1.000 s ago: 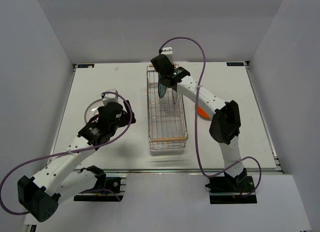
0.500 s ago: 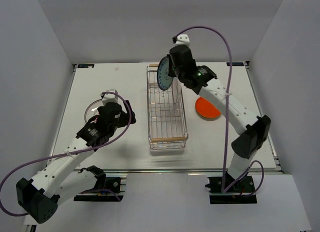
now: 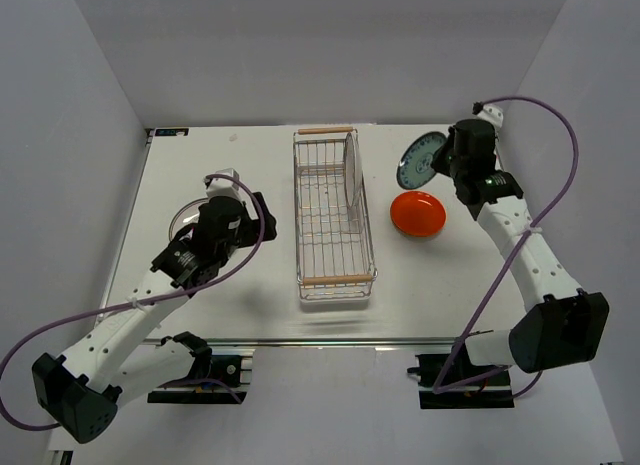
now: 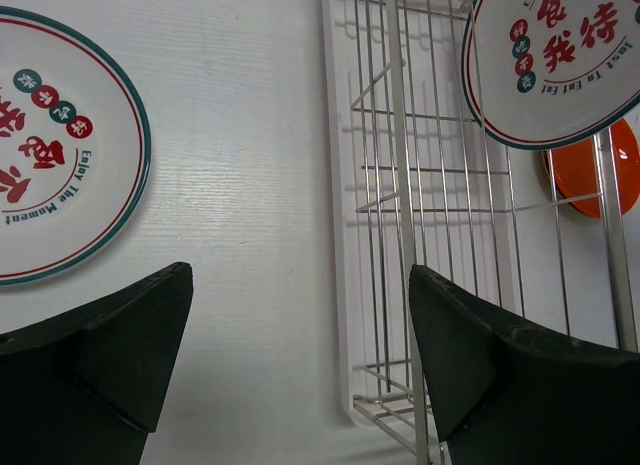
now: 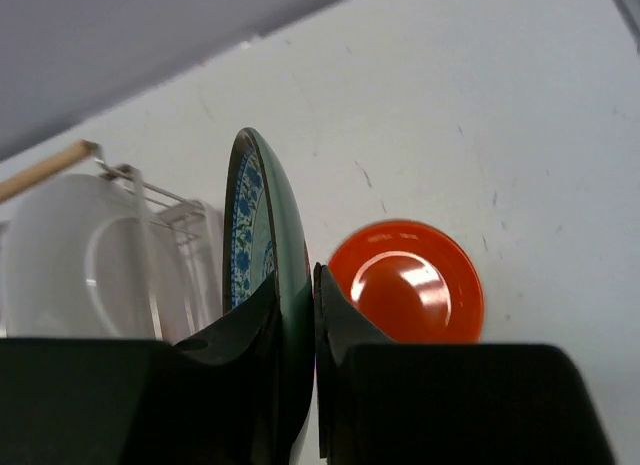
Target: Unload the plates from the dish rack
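Observation:
The dish rack [image 3: 335, 220] stands mid-table with one white plate with red characters [image 3: 352, 170] upright at its far end. My right gripper [image 3: 447, 163] is shut on the teal plate with blue pattern [image 3: 420, 160], held on edge above the table to the right of the rack. In the right wrist view the teal plate [image 5: 262, 235] is pinched between my fingers, right gripper [image 5: 296, 285]. The orange plate [image 3: 418, 214] lies flat below it. My left gripper [image 3: 232, 200] is open and empty beside a white plate with green rim [image 4: 50, 165] lying left of the rack [image 4: 400, 185].
The rack has wooden handles at the far end [image 3: 325, 131] and near end [image 3: 337, 279]. White walls enclose the table on three sides. The orange plate [image 5: 405, 282] shows under my right fingers, the racked plate [image 4: 555, 55] at the left wrist view's top right.
My right gripper has lifted the teal plate out of the rack's far end and carried it right, over the orange plate. The left arm has barely moved.

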